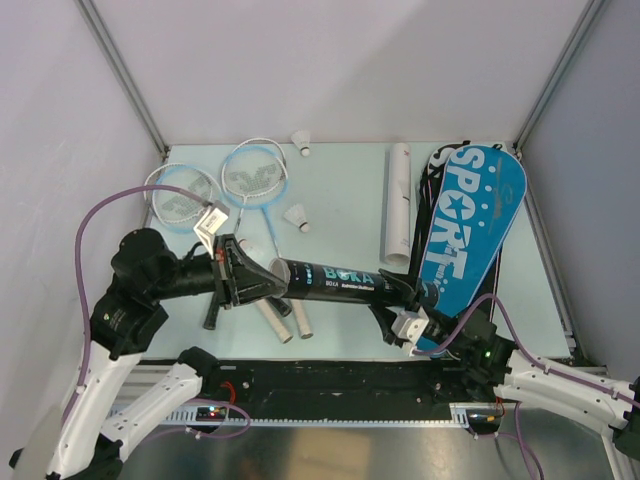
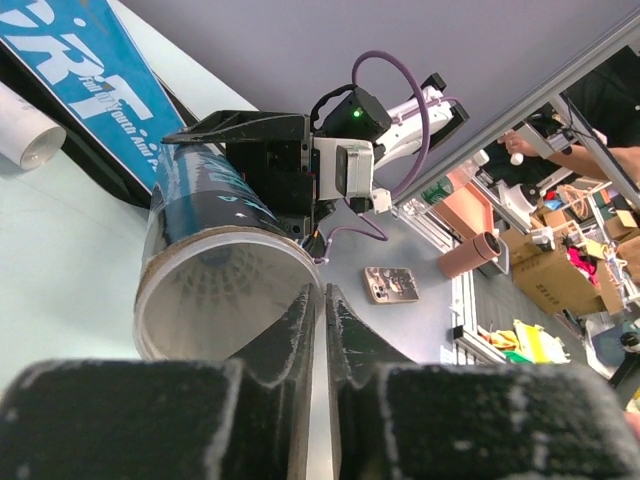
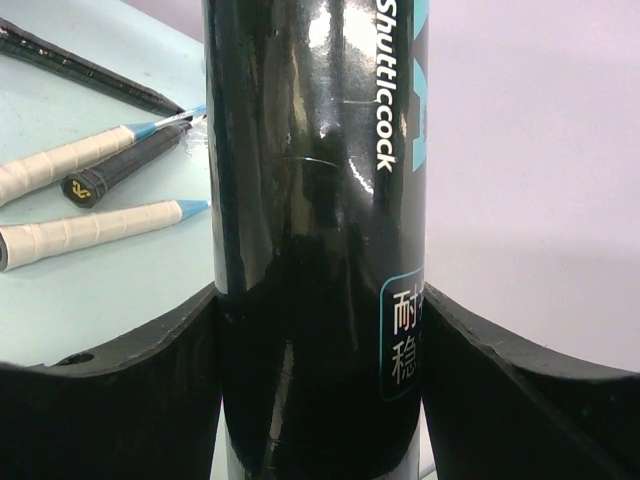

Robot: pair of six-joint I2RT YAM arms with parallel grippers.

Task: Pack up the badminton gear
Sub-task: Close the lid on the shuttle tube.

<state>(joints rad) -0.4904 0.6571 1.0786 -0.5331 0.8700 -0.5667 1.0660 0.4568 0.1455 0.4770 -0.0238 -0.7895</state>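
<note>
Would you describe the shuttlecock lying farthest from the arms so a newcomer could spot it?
Start at the blue racket bag on the right of the table, then look left along the far edge. The shuttlecock lies there, beyond the racket heads; the other shuttlecock sits nearer the black tube.

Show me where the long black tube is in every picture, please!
Top view: the black tube lies across the middle, between the two arms.
Left wrist view: its open end fills the lower left, facing the camera.
Right wrist view: it runs straight up the middle.
Shared landmark: the right gripper, clamped on the tube, shows in all three.
</note>
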